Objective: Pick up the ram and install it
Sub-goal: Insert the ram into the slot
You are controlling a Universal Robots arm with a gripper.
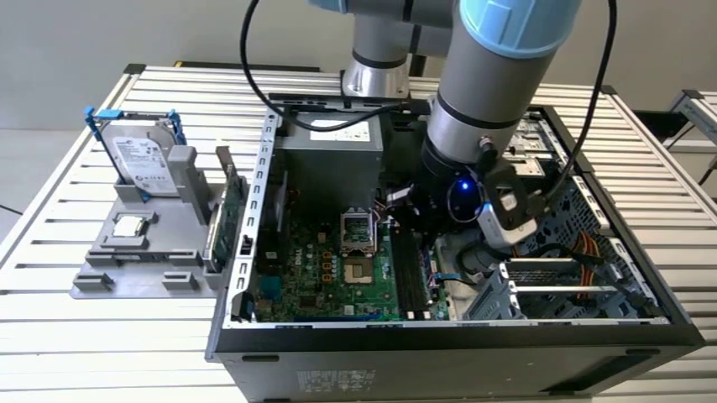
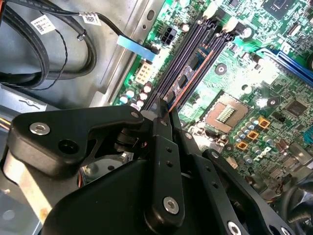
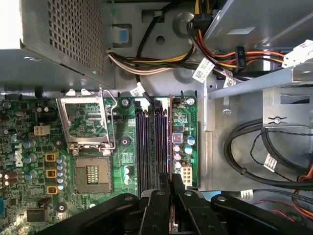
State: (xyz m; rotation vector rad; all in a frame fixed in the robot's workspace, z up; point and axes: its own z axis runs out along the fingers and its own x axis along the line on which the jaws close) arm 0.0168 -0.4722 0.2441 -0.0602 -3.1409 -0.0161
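My gripper [image 1: 424, 214] is down inside the open computer case [image 1: 264, 252], over the motherboard. In both wrist views its black fingers [image 3: 157, 208] are shut on the ram [image 3: 170, 139], a thin stick seen edge-on. The ram [image 2: 191, 73] stands on its long edge, lined up along the black memory slots [image 3: 146, 147] on the side nearest the board's edge. I cannot tell whether it is seated in a slot or just above it. The other memory slots [image 2: 183, 51] show nothing in them.
A grey tray [image 1: 140, 273] at the exterior view's left holds a hard drive [image 1: 146, 159] and a silver processor chip [image 1: 131, 225]; a green card [image 1: 230, 222] stands beside it. Inside the case are the power supply [image 1: 331, 147], processor socket [image 3: 87, 125], cable bundles [image 3: 161, 61] and a drive cage [image 1: 560, 290].
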